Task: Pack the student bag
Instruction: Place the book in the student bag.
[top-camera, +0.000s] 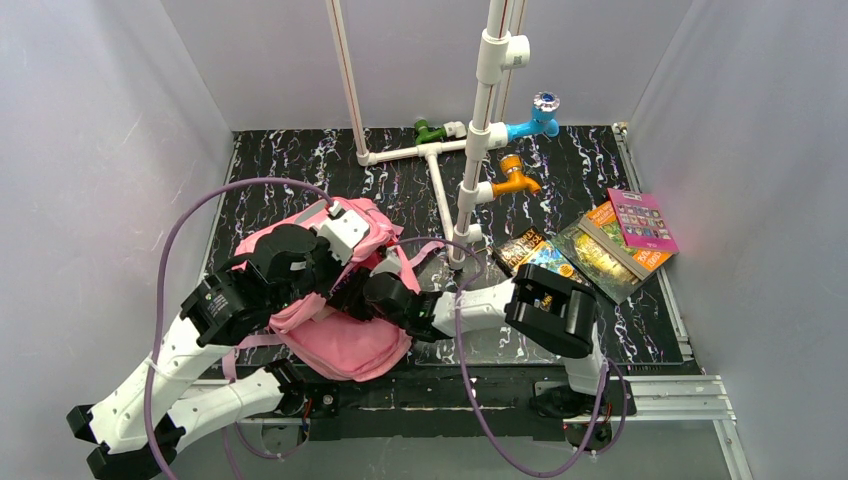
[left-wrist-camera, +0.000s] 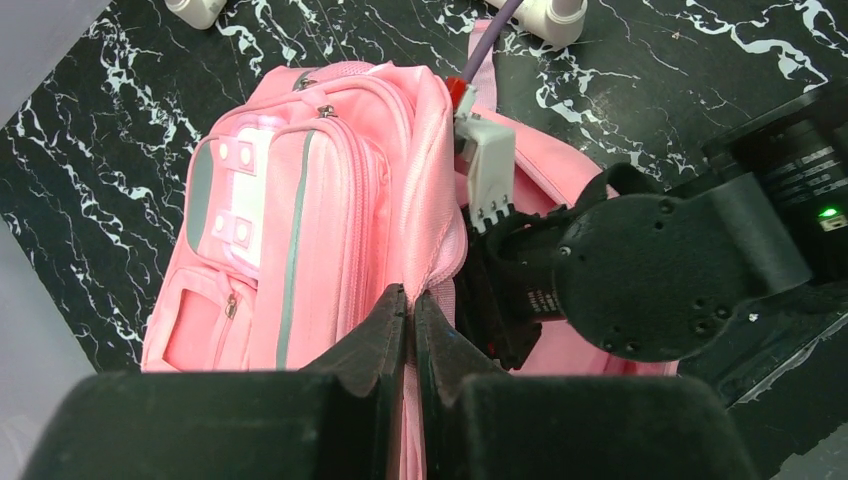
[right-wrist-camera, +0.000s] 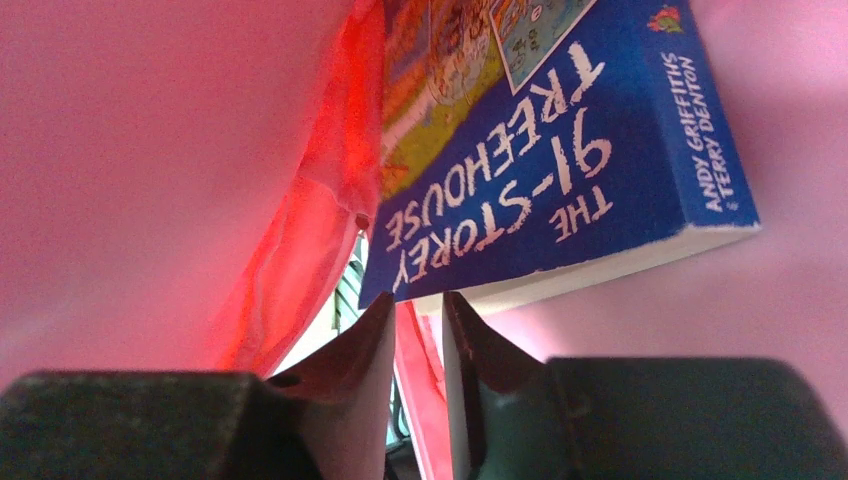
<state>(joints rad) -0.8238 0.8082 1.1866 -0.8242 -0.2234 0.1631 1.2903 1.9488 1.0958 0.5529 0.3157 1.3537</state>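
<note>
The pink student bag (top-camera: 352, 348) lies at the near left of the black mat, and the left wrist view shows its front pockets and grey stripes (left-wrist-camera: 300, 200). My left gripper (left-wrist-camera: 411, 295) is shut on the fabric edge of the bag's opening and holds it up. My right arm (top-camera: 470, 305) reaches from the right into the bag. Inside, my right gripper (right-wrist-camera: 418, 298) is empty, its tips by the lower corner of a blue book, "The 91-Storey Treehouse" (right-wrist-camera: 560, 150). Pink lining surrounds it.
Several more books (top-camera: 600, 250) lie fanned at the right of the mat, a pink one (top-camera: 642, 220) farthest right. A white pipe frame (top-camera: 470, 150) with blue, orange and green taps stands at the back middle. White walls enclose the mat.
</note>
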